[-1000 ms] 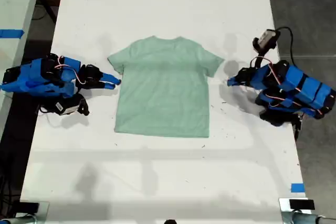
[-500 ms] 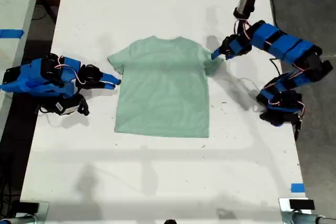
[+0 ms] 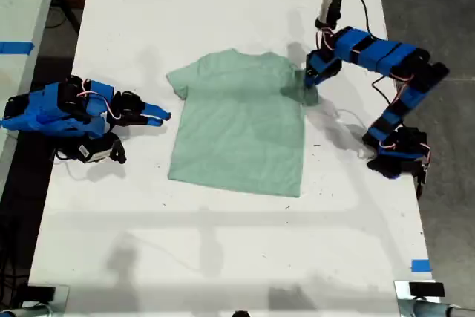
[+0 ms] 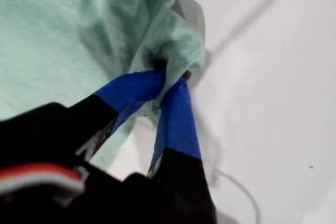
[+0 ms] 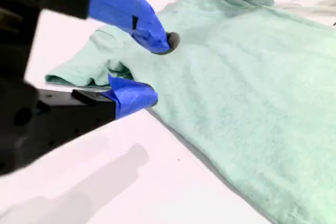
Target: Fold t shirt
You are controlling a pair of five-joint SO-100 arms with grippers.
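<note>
The pale mint-green t shirt (image 3: 237,124) lies flat on the white table (image 3: 223,257), neck toward the far edge. My first gripper (image 3: 309,84) is at the sleeve on the exterior view's right and is shut on that sleeve's bunched fabric (image 4: 178,45); the blue fingertips (image 4: 176,90) meet in the cloth. My second gripper (image 3: 161,116) rests low on the table at the exterior view's left, open, just short of the other sleeve (image 5: 89,69). Its fingers (image 5: 152,38) stand apart over bare table beside the shirt, touching nothing that I can make out.
A thin pale cable (image 3: 347,115) lies on the table by the first arm's base (image 3: 397,155). Blue tape (image 3: 420,266) marks the table's near corner at the exterior view's right. Dark floor (image 3: 438,20) borders that side; another table (image 3: 18,5) stands at the exterior view's left.
My first arm rose from its rest, reached to the sleeve and shut on it. The shirt has slid slightly toward the exterior view's right, and that sleeve is bunched. The second arm stayed still.
</note>
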